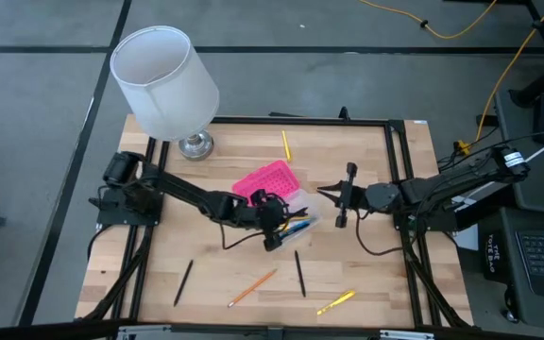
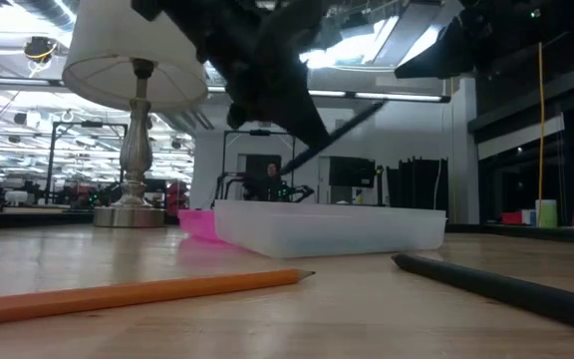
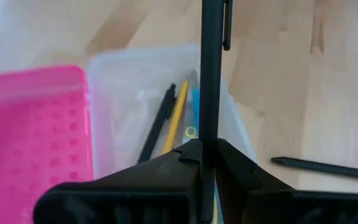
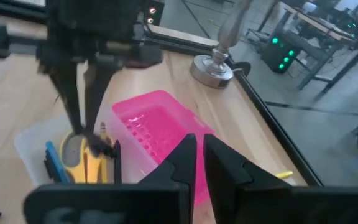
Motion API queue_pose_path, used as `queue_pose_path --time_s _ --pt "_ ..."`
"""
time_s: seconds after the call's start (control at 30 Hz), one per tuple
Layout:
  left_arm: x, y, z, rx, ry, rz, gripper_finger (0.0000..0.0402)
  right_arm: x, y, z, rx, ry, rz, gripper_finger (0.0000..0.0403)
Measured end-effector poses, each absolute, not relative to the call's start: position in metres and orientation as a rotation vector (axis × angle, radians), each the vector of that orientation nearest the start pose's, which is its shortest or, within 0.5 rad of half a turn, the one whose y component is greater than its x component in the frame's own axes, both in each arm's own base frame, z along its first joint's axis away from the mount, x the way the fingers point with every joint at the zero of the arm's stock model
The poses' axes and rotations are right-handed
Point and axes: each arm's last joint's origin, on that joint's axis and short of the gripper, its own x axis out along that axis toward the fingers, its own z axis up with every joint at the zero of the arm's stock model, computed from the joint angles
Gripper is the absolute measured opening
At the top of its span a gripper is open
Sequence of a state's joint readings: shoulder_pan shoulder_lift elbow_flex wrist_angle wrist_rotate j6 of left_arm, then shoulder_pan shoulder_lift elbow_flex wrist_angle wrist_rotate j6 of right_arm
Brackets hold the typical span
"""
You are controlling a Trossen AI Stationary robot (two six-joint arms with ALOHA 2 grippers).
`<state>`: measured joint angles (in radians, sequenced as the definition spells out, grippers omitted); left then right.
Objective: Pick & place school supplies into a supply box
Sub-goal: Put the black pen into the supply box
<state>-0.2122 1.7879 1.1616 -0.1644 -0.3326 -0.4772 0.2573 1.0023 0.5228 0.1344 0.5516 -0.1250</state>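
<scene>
We have a black pen [image 3: 211,74] pinched between the closed fingers of our left gripper [image 3: 204,158], which hangs directly over the open supply box [image 1: 296,215] near the middle of the table [image 1: 376,283]. The pen is light, stiff and smooth, so we judge it could swivel or slip in a narrow two-finger pinch; the hold sits toward one end, with most of the shaft and its clip reaching out past the fingertips. Our right gripper [image 4: 199,155] waits just right of the box, its fingers nearly together and holding nothing. The box is a thin clear tray with its pink lid [image 1: 267,179] folded flat toward the far left; being so light, it will probably skid if nudged. Inside it we see a black pen, a yellow pencil [image 3: 176,121], a blue pen [image 3: 194,102] and what look like yellow-handled scissors [image 4: 82,152]. Loose supplies lie on the table: an orange pencil [image 1: 253,287], two black pens [image 1: 183,282], a yellow pen [image 1: 336,302] on the near side, and a yellow pencil [image 1: 286,144] on the far side beside the lamp [image 1: 166,80]. These thin round shafts are best taken at mid-length.
</scene>
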Motion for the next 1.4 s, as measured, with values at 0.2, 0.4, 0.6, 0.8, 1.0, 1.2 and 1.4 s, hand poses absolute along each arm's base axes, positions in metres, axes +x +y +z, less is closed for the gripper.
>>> queue_pose_path --time_s 0.2,0.4,0.6,0.8,1.0,1.2,1.4 --pt "0.377 -0.061 0.182 -0.332 0.782 0.263 0.0014 0.207 0.039 0.235 -0.251 0.337 -0.281 0.0036" --pt "0.376 -0.050 0.177 -0.389 0.827 0.314 0.0015 0.207 0.039 0.235 -0.254 0.340 -0.279 0.0036" --pt "0.376 -0.051 0.177 -0.390 0.837 0.280 0.0029 0.207 0.039 0.234 -0.292 0.347 -0.271 0.0036" --pt "0.376 -0.051 0.178 -0.392 0.836 0.279 0.0057 0.207 0.039 0.234 -0.300 0.348 -0.270 0.0036" --pt "0.376 -0.052 0.177 -0.394 0.837 0.278 0.0069 0.207 0.039 0.234 -0.300 0.348 -0.270 0.0036" --pt "0.374 -0.052 0.183 -0.346 0.838 0.243 0.0070 0.207 0.039 0.234 -0.299 0.348 -0.270 0.0036" --pt "0.359 -0.060 0.212 -0.305 0.814 0.178 0.0060 0.208 0.040 0.231 -0.301 0.361 -0.242 0.0036"
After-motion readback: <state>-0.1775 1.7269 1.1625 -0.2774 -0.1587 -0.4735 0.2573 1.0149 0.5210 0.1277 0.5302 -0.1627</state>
